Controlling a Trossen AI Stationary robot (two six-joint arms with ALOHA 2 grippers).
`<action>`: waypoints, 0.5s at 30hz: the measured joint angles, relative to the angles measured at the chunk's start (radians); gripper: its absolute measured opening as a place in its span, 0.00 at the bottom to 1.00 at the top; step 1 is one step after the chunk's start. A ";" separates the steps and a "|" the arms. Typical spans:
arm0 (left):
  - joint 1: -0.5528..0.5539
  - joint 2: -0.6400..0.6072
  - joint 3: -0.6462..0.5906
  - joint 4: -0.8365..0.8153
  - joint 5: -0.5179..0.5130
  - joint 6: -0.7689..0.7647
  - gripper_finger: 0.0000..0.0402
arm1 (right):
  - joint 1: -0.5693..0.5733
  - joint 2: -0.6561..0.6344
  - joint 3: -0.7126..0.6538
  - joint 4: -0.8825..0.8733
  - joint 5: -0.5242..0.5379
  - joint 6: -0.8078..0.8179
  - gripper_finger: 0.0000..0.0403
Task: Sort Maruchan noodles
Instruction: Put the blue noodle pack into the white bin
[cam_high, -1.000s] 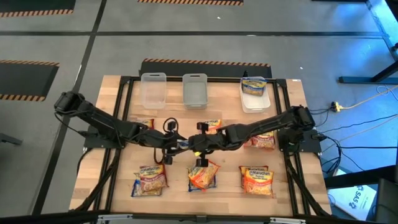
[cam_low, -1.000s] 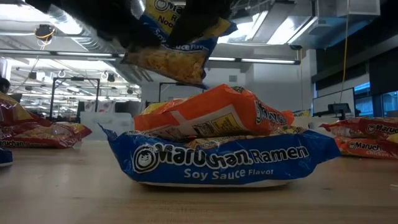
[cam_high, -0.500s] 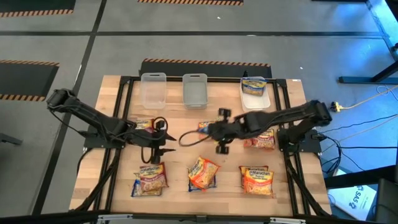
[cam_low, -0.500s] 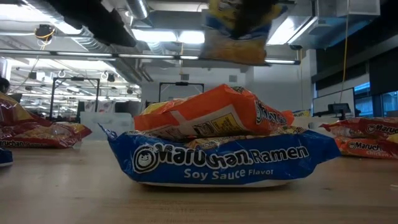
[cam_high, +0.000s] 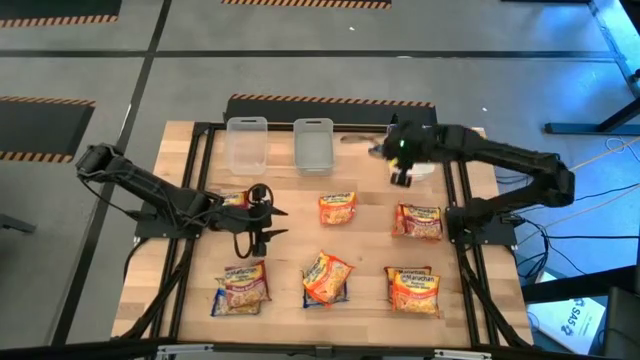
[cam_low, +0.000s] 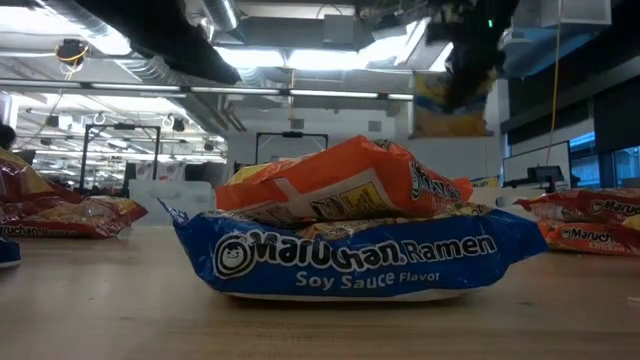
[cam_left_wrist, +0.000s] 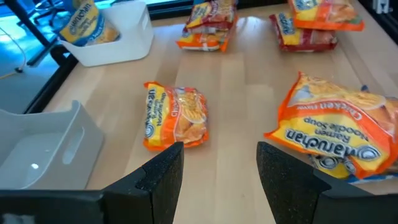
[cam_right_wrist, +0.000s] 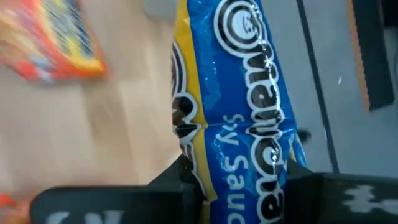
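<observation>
Two pincers are mine. On the left, my left gripper (cam_high: 268, 222) hovers with fingers spread and nothing between them, just right of a packet (cam_high: 232, 200) on the table (cam_high: 365, 250). Farther right, my right gripper (cam_high: 400, 165) pinches the blue-and-yellow soy sauce packet (cam_right_wrist: 239, 106) tight above the far-right tub (cam_high: 410, 165).

Blue packet (cam_right_wrist: 239, 106) cut off by frame edges.

Bare wooden table (cam_high: 365, 240) lies open between the orange crinkly ramen packet (cam_high: 337, 208) and the red-and-orange packet (cam_high: 420, 222); 3 plastic tubs (cam_high: 313, 144) line the far edge.
</observation>
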 joint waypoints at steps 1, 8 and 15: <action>0.005 0.000 0.000 0.000 0.000 0.000 0.49 | -0.047 0.000 -0.009 -0.004 -0.015 -0.024 0.15; 0.034 0.000 0.000 0.000 0.000 0.000 0.49 | -0.272 0.043 -0.058 -0.004 -0.081 -0.098 0.15; 0.044 0.000 0.000 0.012 -0.001 -0.001 0.49 | -0.355 0.105 -0.138 0.019 -0.081 -0.137 0.15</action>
